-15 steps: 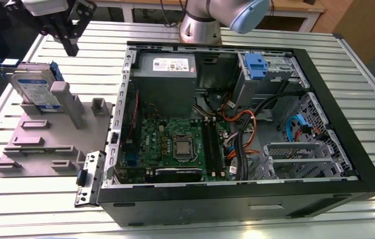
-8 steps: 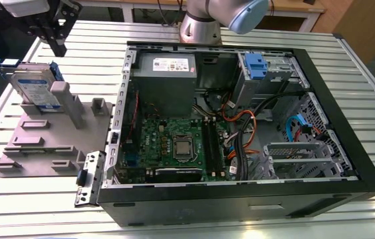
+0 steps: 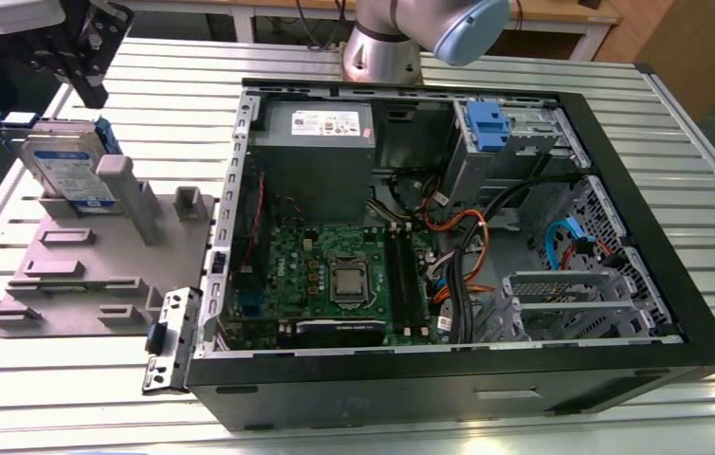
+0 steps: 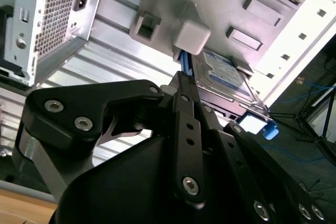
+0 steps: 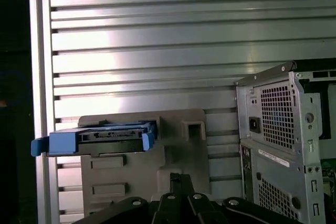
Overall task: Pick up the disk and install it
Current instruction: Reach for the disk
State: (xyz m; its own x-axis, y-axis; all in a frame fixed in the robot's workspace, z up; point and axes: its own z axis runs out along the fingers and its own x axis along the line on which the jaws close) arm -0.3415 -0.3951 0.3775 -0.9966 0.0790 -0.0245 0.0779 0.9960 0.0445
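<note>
The disk (image 3: 66, 175) stands on edge in a slot of the grey fixture (image 3: 92, 256), leaning against its post, at the exterior view's left of the open computer case (image 3: 661, 284) on the slatted metal table (image 3: 712, 142). In the first wrist view its blue-railed end (image 5: 110, 136) faces the camera. The gripper (image 3: 92, 93) hangs just above it, not touching. Its jaws look pressed together and hold nothing, though the angle is poor.
</note>
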